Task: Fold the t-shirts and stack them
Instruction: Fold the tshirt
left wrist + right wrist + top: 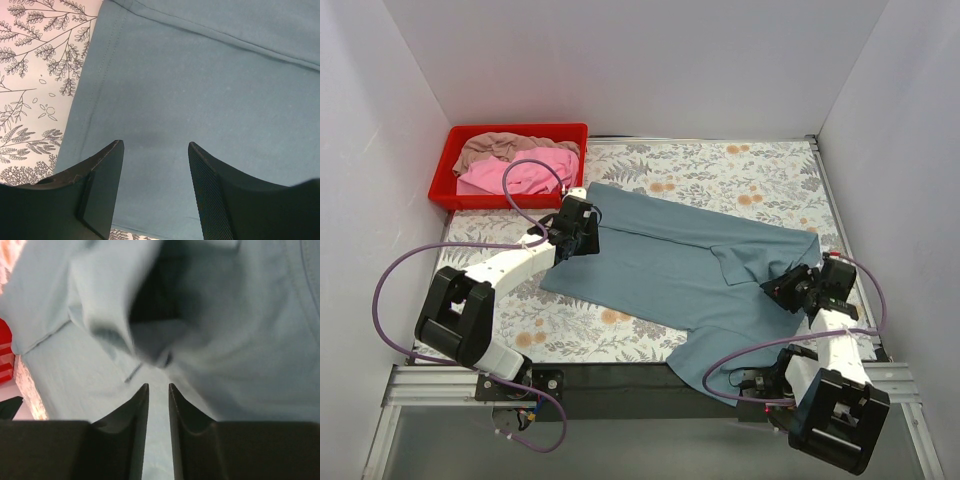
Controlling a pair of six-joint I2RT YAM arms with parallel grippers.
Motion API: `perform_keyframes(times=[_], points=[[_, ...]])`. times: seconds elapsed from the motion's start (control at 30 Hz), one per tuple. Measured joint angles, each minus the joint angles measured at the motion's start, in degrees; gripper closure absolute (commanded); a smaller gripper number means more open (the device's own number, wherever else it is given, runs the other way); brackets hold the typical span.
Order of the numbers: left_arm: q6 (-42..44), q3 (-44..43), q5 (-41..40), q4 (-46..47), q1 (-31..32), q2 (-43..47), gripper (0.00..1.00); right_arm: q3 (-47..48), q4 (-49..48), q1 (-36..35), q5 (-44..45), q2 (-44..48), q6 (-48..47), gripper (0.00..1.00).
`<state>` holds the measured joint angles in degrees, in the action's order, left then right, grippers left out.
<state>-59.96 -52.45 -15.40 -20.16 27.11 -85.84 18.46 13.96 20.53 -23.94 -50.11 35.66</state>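
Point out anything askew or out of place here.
The blue-grey t-shirt lies skewed across the table, one end spilling over the near edge. The pink t-shirt and beige t-shirt sit crumpled in the red tray.

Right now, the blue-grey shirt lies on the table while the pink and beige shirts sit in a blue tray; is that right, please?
No: the tray is red, as the top external view shows. The blue-grey shirt, pink shirt and beige shirt are as stated.

Top external: high at the near edge, looking down on the whole surface point(740, 180). Both wrist views: close, angled down onto the blue-grey t-shirt point(660, 265), which all three share.
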Motion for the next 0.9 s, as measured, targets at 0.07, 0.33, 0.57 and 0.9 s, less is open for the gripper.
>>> perform_keyframes(times=[0.07,0.33,0.57,0.9], points=[[0.0,-0.07,0.07,0.0,0.02,-0.02,0.47,-0.59,1.92,-0.42,0.13,0.31,-0.24,0.63],[0.0,-0.17,0.63,-0.02,0.02,-0.35,0.47,6.1,9.9,-7.32,8.55,2.29,-6.91,0.54],[0.0,-0.28,0.87,-0.44,0.02,-1.09,0.47,15.37,8.79,-28.65,19.61,-1.27,-14.12,0.55],[0.0,-0.48,0.83,-0.76,0.0,-1.09,0.47,18.47,8.55,-43.17,30.16,-19.93,-17.97,0.55]])
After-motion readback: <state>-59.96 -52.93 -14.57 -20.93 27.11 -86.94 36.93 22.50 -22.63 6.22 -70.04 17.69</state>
